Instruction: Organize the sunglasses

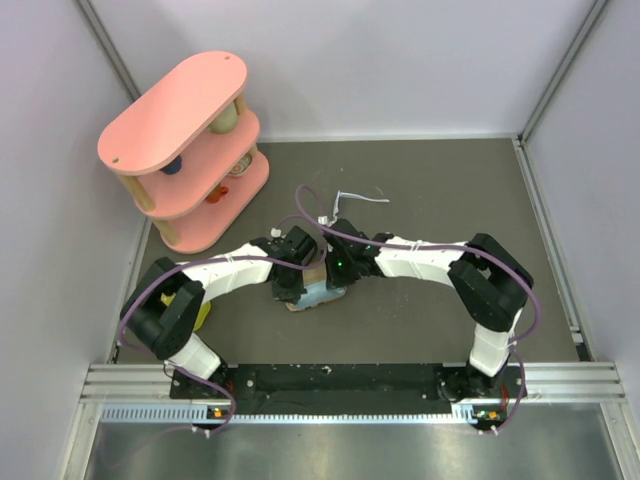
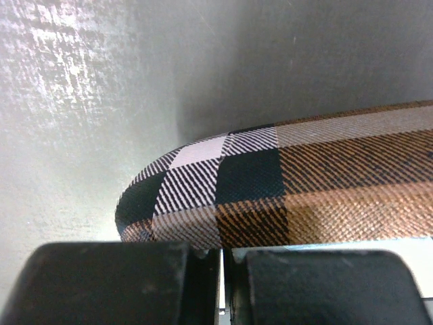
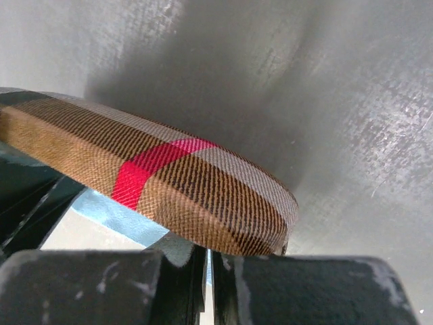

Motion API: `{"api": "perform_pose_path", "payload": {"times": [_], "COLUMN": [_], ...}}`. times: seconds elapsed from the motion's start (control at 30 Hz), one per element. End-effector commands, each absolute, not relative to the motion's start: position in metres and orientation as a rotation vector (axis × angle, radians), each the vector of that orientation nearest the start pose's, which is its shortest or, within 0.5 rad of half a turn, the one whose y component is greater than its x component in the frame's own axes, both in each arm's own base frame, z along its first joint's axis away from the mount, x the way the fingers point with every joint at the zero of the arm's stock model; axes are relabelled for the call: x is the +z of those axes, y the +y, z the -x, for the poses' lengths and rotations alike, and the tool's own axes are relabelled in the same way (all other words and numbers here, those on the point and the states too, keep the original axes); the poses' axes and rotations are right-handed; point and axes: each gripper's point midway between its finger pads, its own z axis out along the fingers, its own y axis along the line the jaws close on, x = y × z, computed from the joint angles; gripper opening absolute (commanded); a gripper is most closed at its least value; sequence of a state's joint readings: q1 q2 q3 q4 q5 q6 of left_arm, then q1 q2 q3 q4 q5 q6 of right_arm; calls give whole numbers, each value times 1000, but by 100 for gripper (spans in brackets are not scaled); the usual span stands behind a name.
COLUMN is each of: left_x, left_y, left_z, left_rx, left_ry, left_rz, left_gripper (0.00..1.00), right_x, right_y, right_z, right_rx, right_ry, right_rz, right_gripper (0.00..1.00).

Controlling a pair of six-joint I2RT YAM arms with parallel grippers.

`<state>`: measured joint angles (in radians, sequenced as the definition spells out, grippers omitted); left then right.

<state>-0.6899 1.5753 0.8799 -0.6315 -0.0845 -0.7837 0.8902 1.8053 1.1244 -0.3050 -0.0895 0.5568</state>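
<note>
The sunglasses (image 1: 352, 199), a thin pale wire frame, lie on the table behind both arms, clear of either gripper. The brown plaid case (image 1: 296, 304) and the light blue cloth (image 1: 326, 294) lie together at the table's middle, where the two grippers meet. In the left wrist view the case (image 2: 304, 183) fills the space just past my left gripper (image 2: 222, 254), which is shut with nothing seen between its pads. My right gripper (image 3: 208, 254) is shut on the cloth (image 3: 111, 210) at the rounded end of the case (image 3: 169, 183).
A pink two-tier shelf (image 1: 185, 150) holding small items stands at the back left. A yellow object (image 1: 203, 313) lies by the left arm's elbow. White walls close in the table on three sides.
</note>
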Motion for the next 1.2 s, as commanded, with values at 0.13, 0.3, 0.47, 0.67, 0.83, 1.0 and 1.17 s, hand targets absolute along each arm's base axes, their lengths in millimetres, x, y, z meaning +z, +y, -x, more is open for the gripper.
{"api": "perform_pose_path", "payload": {"times": [0.13,0.3,0.47,0.67,0.83,1.0,1.17], "left_x": [-15,-9,1,17,34,51,69], "left_y": [-168,-164,-153,-148,-143,-144,-192], "left_z": [-189,-190,-192,-194,-200,-207,-222], "left_rx": [10,30,88,105,126,117,-273], "left_ry": [2964,2945,2908,2873,2830,2790,2704], "left_rz": [159,165,175,178,177,176,103], "left_gripper": [0,0,8,22,24,20,10], "right_x": [7,-14,-31,-40,-42,-45,-47], "right_y": [337,322,309,303,303,301,301], "right_z": [-231,-224,-222,-219,-219,-219,-218], "right_rx": [524,435,348,313,306,295,293], "right_ry": [2665,2725,2758,2784,2788,2796,2800], "right_rz": [497,485,464,442,436,430,433], "right_gripper": [0,0,0,0,0,0,0]}}
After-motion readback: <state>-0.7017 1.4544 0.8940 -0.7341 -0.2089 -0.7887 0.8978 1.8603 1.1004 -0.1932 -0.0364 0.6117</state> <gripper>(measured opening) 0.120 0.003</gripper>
